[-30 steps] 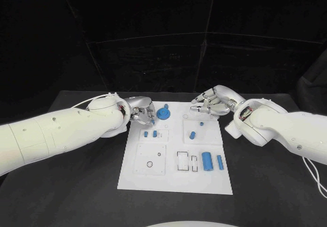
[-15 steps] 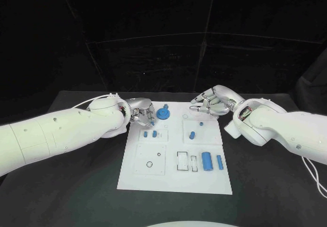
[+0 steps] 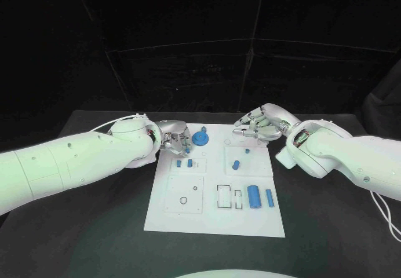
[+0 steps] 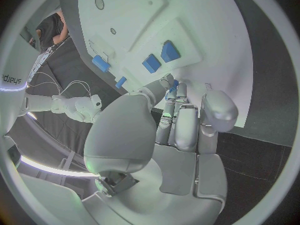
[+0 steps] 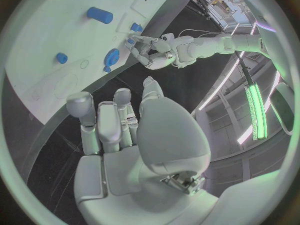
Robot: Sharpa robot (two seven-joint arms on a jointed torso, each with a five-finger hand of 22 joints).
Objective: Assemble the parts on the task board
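The white task board lies mid-table. My left hand hangs over its far left edge, fingers curled down beside a blue gear-like part. A speck of blue shows between that hand's thumb and fingertips; I cannot tell whether it is held. Two small blue parts stand just in front of the left hand. My right hand hovers at the far right corner with nothing in its fingers. A blue peg and a short blue cylinder stand in front of it.
Nearer me on the board lie two blue cylinders beside a rectangular slot. A ring mark sits on the left panel. Black table surrounds the board.
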